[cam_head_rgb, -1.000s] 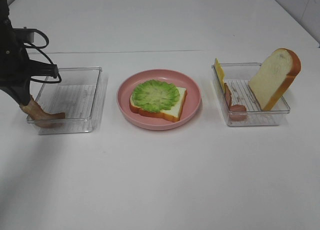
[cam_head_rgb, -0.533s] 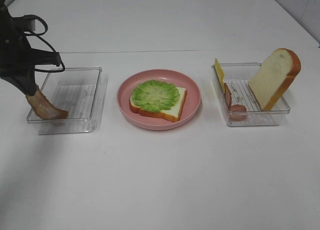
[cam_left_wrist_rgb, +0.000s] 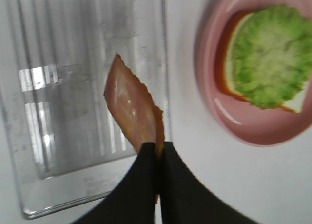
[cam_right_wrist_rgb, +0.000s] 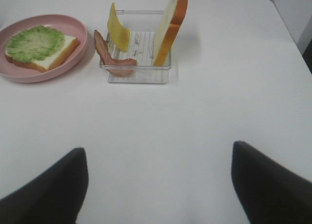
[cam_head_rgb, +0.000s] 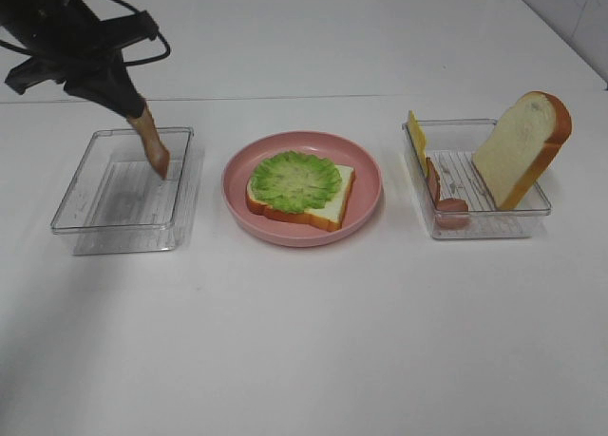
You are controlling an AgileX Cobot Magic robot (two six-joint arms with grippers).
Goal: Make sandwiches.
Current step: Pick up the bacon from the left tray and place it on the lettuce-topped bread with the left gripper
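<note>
A white table (cam_head_rgb: 304, 360) carries two clear trays flanking a pink plate (cam_head_rgb: 285, 235). In the right tray (cam_head_rgb: 494, 222), a white bread slice with orange-brown crust (cam_head_rgb: 518, 151) stands on edge and leans on the wall away from the plate. On the plate lies the open sandwich: a flat bread slice (cam_head_rgb: 323, 208) topped by a ruffled green lettuce leaf (cam_head_rgb: 296, 180). A yellow cheese slice (cam_head_rgb: 416, 140) stands at the right tray's plate-side wall, with a second bacon strip (cam_head_rgb: 446, 206) slumped beside it. The right wrist camera shows that strip curling along the tray wall, a detail the high camera flattens. The left wrist camera shows the held bacon strip (cam_left_wrist_rgb: 129, 104) as pinkish-brown with a jagged edge, where the high view gives only a thin sliver. The left pincer (cam_head_rgb: 128, 104), clamped tight on that strip's upper end, hangs over the left tray (cam_head_rgb: 119, 203) on the side nearest the plate; whether the lower tip touches the tray cannot be told. The right pincer (cam_right_wrist_rgb: 158, 151), seen only by its own camera, stands wide apart and holds nothing, well short of the right tray.
</note>
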